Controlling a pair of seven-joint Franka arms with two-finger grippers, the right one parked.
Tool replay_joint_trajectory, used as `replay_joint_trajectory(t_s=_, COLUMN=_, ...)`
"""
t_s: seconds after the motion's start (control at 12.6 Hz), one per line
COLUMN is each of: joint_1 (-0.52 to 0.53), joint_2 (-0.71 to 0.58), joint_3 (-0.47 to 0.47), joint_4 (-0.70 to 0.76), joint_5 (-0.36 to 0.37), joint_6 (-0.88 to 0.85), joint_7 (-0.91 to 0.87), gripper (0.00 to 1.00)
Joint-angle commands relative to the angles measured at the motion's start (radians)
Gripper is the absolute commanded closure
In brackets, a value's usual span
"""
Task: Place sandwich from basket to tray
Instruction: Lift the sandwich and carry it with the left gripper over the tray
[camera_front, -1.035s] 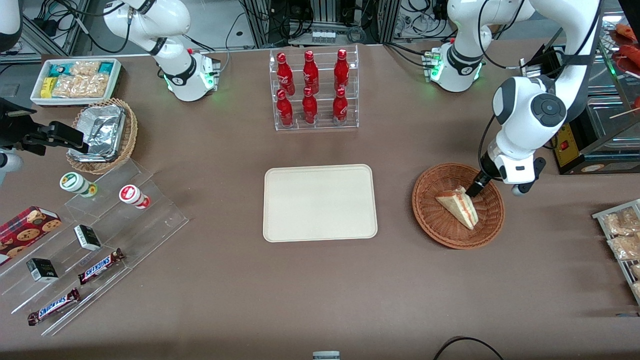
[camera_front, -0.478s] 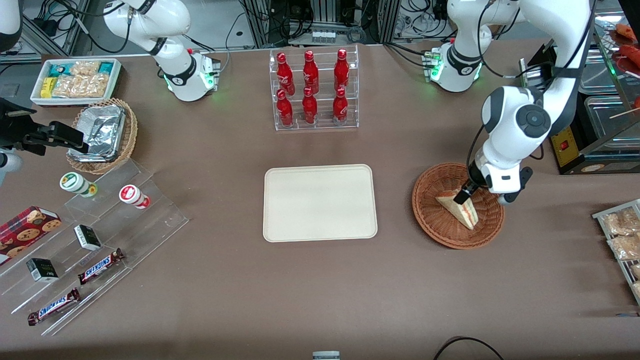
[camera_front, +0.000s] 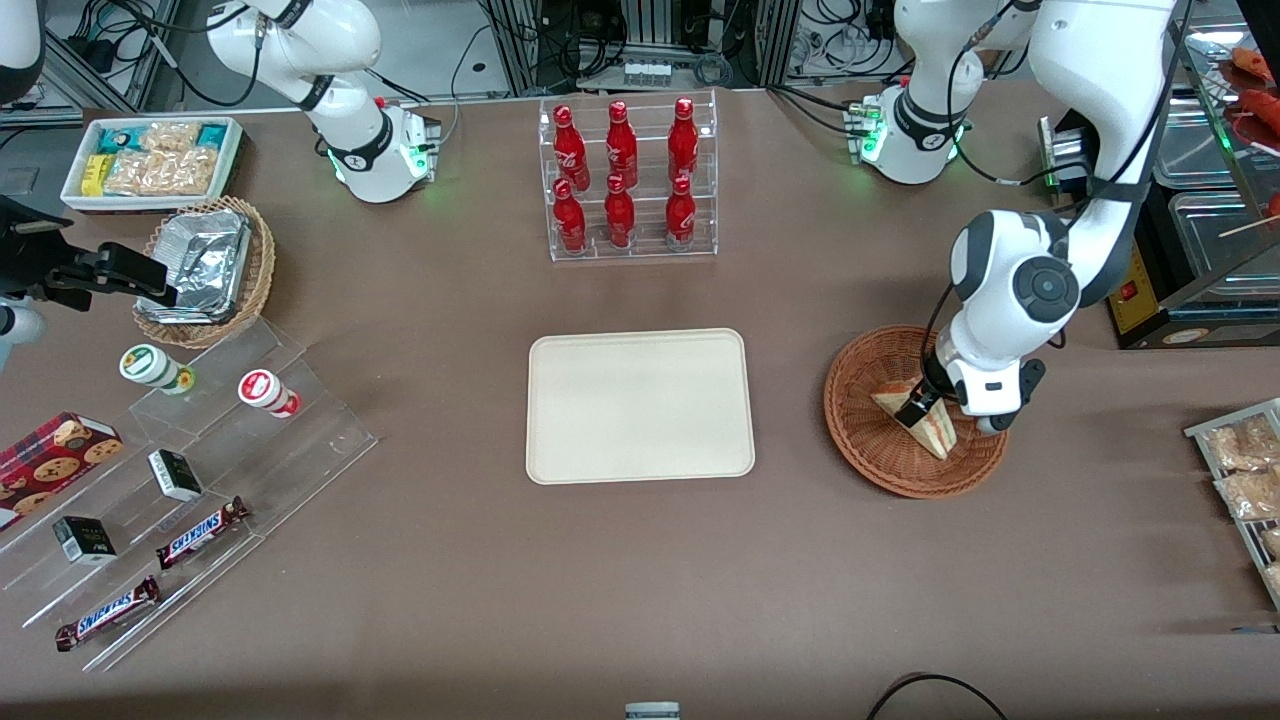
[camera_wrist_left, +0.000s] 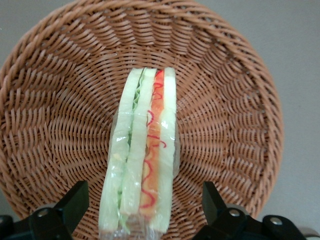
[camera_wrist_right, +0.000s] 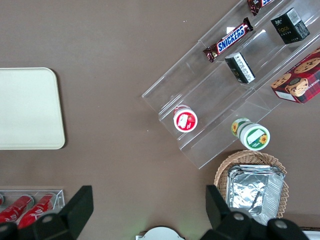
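— Since a second ago, what has moved?

— Only the working arm: it has come down and swung toward the tray, so the tool (camera_front: 915, 409) now sits low inside the basket (camera_front: 872, 445), right at the sandwich (camera_front: 935, 428). A second ago it hung near the basket's rim, farther from the front camera.

— How wide is the tool?

— Spread wide. In the wrist view its two fingers (camera_wrist_left: 75, 201) stand one on each side of the sandwich (camera_wrist_left: 145, 155), with bare wicker showing between each finger and the bread. Neither finger touches it; the tool holds nothing.

— And the sandwich itself?

— Lying in the basket (camera_wrist_left: 235, 115), standing on edge so the filling faces the wrist camera: pale green layers along one half, a red-orange strip along the other, bread outside both. From the front it is a pale wedge partly covered by the tool.

— Where is the tray?

— The tray (camera_front: 640, 405) lies flat on the surface (camera_front: 640, 570), well apart from the basket, toward the parked arm's end, with nothing on it.
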Motion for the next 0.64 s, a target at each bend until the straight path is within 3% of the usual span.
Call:
replay_joint_trajectory(t_s=0.0, joint_1=-0.005, joint_2=0.030, joint_3=0.006, joint_4=0.017, joint_5=0.016, joint_6=-0.010, joint_7=-0.022, gripper=0.77)
replay_joint_trajectory(t_s=0.08, joint_1=-0.004, joint_2=0.030, joint_3=0.006, joint_4=0.014, joint_5=0.040, joint_6=-0.029, joint_7=-0.012, gripper=1.00)
replay_joint_trajectory(t_s=0.24, joint_1=-0.002, joint_2=0.008, joint_3=0.006, joint_4=0.043, joint_5=0.086, joint_6=-0.127, joint_7=-0.009, gripper=1.00)
replay_joint_trajectory(t_s=0.56, joint_1=-0.030, joint_2=0.021, joint_3=-0.002, joint_4=0.305, joint_5=0.099, joint_6=-0.465, joint_7=-0.007, gripper=1.00)
